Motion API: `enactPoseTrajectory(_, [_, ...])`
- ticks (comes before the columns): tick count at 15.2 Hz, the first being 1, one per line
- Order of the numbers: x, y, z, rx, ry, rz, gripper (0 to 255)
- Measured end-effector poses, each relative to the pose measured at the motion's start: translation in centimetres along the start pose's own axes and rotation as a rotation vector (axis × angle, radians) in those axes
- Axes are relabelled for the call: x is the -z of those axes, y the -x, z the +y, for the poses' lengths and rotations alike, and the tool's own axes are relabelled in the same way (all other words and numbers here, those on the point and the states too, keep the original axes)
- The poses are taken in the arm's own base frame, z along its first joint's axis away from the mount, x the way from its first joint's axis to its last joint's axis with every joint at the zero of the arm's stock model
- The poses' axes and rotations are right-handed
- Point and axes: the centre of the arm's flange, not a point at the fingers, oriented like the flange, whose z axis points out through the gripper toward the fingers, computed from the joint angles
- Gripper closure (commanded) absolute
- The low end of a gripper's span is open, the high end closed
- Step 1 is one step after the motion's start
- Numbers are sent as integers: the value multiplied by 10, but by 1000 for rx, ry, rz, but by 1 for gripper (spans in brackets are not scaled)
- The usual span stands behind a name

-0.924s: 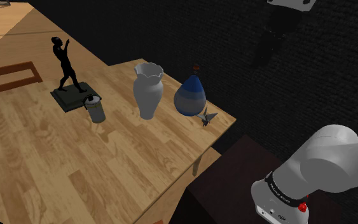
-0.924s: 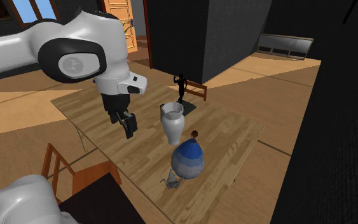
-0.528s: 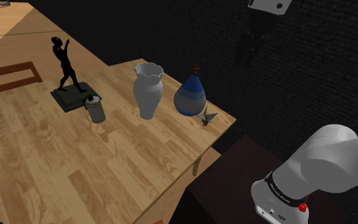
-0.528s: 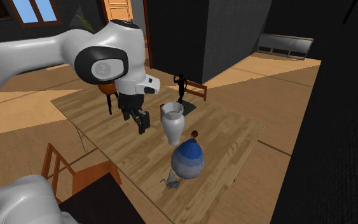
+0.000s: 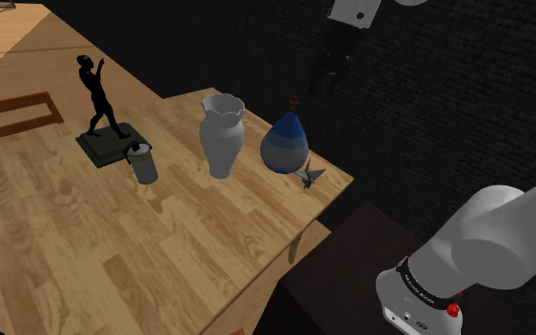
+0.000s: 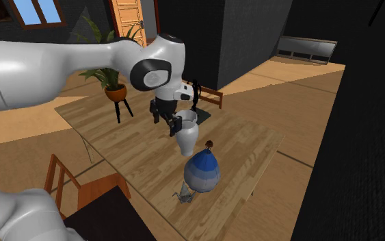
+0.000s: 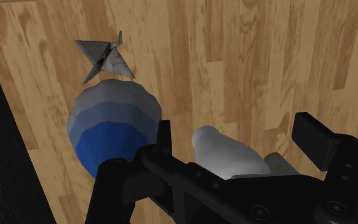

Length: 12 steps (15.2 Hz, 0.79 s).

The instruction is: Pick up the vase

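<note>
Wrist view gives us the gripper [image 7: 237, 132] with its black fingers [image 7: 312, 135] spread wide, clasping nothing. Between them we see the white vase [image 7: 225, 154], standing upright on the wooden table [image 7: 247, 57] just beside the blue bottle [image 7: 110, 127]. On the bottle's other side lies a small grey pinwheel [image 7: 104, 58]. A dark figurine [image 5: 99, 100] stands beyond the vase from the bottle.

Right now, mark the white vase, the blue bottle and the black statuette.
white vase [image 5: 222, 143], shoulder view, on its body.
blue bottle [image 5: 285, 147], shoulder view, on its round belly.
black statuette [image 5: 102, 147], shoulder view, on its base.
</note>
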Motion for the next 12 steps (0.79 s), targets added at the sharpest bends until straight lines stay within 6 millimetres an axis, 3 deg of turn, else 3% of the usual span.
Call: enactPoseTrajectory(12, [-56,-150,-11,22,-75,-11,0])
